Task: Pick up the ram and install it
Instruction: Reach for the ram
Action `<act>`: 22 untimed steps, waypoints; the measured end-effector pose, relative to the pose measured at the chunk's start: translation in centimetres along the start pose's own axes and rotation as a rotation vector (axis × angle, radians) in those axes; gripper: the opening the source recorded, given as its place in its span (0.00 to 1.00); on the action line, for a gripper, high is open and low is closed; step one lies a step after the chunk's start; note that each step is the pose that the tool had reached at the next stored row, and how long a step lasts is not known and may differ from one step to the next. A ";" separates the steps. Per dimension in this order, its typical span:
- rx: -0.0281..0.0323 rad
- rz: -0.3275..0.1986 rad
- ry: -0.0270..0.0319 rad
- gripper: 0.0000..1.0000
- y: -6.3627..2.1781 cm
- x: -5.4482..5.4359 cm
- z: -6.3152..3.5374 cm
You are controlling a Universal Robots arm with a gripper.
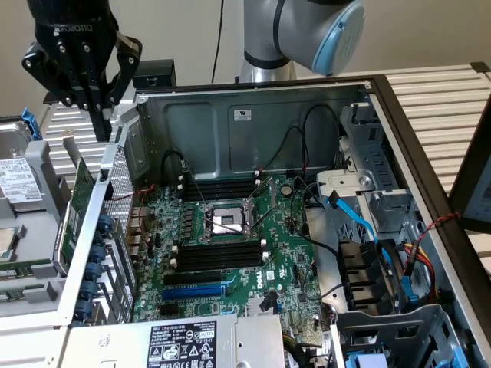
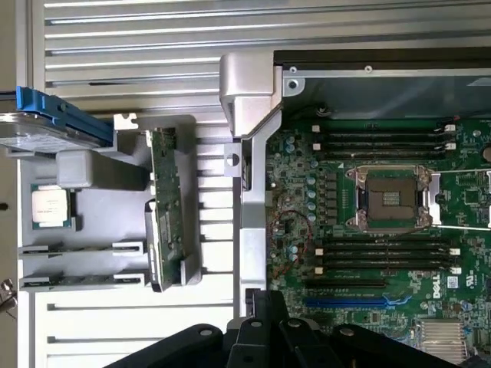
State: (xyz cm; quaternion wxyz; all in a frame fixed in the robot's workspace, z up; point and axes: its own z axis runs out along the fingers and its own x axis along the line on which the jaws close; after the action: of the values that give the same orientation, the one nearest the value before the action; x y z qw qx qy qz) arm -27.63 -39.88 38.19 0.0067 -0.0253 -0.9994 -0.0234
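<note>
Jaws pressed together, nothing between them. They point downward from a black body marked Robotiq (image 1: 73,34) at the upper left of the exterior frame, with the grey-and-blue robot arm joint (image 1: 307,27) across the top centre.

Well below the tips: the edge of the case wall. To the left: a large green expansion card (image 1: 77,203), standing on edge in a grey plastic parts holder (image 1: 46,165), close against the outer wall of the open grey metal computer case (image 1: 253,115).

The ram, a long thin green circuit-board stick (image 1: 27,268), sits edge-up in the same holder at lower left, well apart from the jaws. A second stick like it (image 1: 21,294) lies just below. Above them in the holder are a square silver processor chip (image 1: 6,244) and a white-labelled hard drive (image 1: 19,180).

Inside the case: a green motherboard (image 1: 276,230), a metal-framed processor socket (image 1: 226,222), long black memory slots (image 1: 222,253) above and below it, and a blue slot (image 1: 192,291) lower down.

Everything rests on a slatted aluminium tabletop (image 1: 437,92).
</note>
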 end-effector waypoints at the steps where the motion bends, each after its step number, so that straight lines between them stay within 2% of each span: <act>1: 0.0001 0.000 0.0000 0.10 -0.03 0.4 0.04; 8: 0.0000 0.000 -0.0005 0.10 -0.20 3.6 0.32; 22: -0.0002 0.000 -0.0053 0.10 -0.54 10.0 0.78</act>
State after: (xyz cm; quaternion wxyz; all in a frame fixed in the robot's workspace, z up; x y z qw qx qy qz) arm -37.61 -39.88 37.53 0.0041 -0.0252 -0.9994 -0.0235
